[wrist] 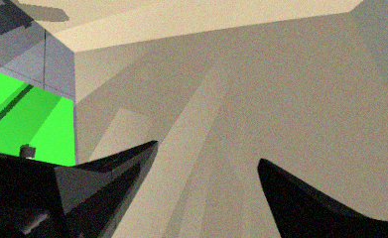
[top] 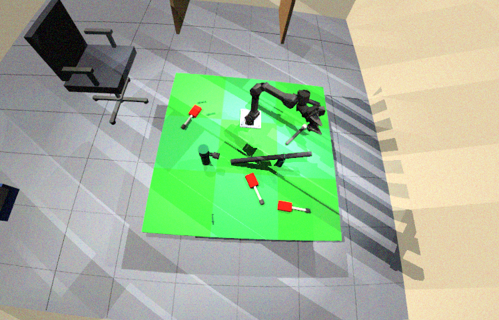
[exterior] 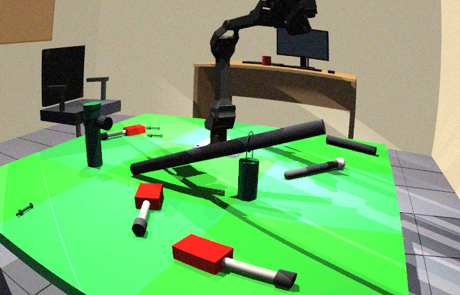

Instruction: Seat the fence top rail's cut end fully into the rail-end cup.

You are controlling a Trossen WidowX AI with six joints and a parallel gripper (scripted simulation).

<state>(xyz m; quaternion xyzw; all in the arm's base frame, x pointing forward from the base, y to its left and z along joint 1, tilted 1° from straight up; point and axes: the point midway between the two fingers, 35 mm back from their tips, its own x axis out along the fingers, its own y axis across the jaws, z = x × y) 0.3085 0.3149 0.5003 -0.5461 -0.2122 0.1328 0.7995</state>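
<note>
The long dark rail [top: 258,159] [exterior: 210,149] slopes through the wire loop [exterior: 247,148] above the short green post [top: 280,162] [exterior: 248,180]. Its left end is low, near the table; its right end is raised. The big post [top: 205,159] [exterior: 93,149] stands upright to the left with a green cap [top: 203,149] [exterior: 91,106]. The dark rail-end cup [top: 215,155] [exterior: 105,123] is on its side facing the rail, high near the cap. A gap separates the rail's low end from the cup. My gripper [top: 320,122] [wrist: 207,155] is open and empty, high at the right, away from the rail.
A grey rod [top: 295,135] [exterior: 312,169] with a white end and a short dark pipe [exterior: 350,145] lie right of the rail. Red blocks [top: 251,180] [top: 284,206] [top: 194,111] with white shafts lie in front and back left. Small bolts [top: 212,219] [exterior: 24,209] lie on the left.
</note>
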